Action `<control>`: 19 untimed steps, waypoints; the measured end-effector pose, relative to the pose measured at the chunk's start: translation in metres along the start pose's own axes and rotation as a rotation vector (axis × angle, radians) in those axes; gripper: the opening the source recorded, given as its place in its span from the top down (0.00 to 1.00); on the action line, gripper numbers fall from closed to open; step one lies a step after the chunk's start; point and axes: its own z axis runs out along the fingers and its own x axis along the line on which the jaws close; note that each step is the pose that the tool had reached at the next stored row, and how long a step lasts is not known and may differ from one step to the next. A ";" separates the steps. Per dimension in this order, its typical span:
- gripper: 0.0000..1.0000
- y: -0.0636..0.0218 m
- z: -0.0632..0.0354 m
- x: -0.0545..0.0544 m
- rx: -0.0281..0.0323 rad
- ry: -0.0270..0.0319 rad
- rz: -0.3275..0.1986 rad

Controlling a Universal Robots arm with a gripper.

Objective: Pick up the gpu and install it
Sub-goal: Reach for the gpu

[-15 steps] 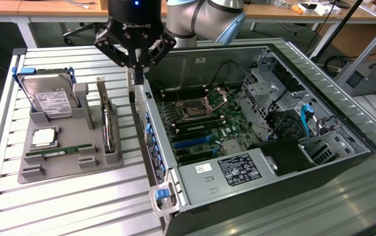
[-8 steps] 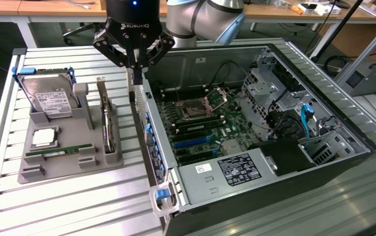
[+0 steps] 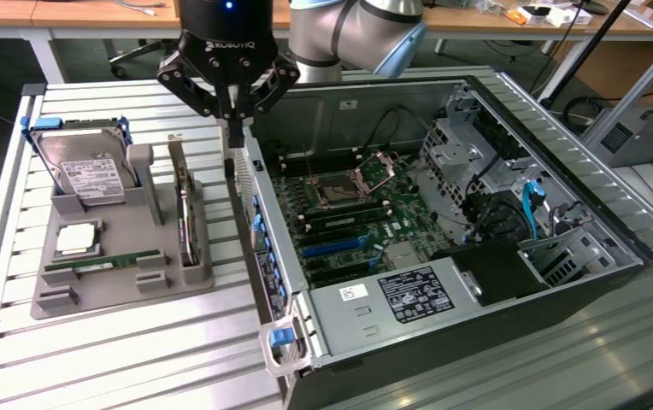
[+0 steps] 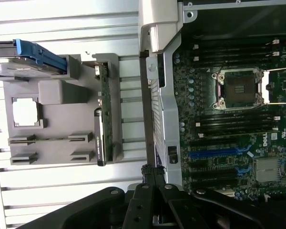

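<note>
Light: bright, even, from above, we judge. White slatted metal table (image 3: 132, 359): pale glare in the wrist view. Open black computer case (image 3: 600, 286): we find its far interior shadowed. Black gripper (image 4: 152, 169): dark, little surface detail.

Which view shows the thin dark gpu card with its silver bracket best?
The exterior view: the gpu stands upright in the grey holder, side face and bracket visible. The wrist view sees the gpu edge-on, as a thin strip.

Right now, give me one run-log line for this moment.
gripper: shut, over case rear wall | gpu: upright in grey holder, not gripped | install: not done
</note>
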 end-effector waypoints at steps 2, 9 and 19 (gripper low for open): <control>0.89 -0.0001 0.0000 0.001 0.0000 0.0001 0.000; 0.89 -0.0003 -0.0001 0.003 0.0001 0.0000 0.000; 0.89 -0.0007 -0.0002 0.008 0.0002 0.0000 0.000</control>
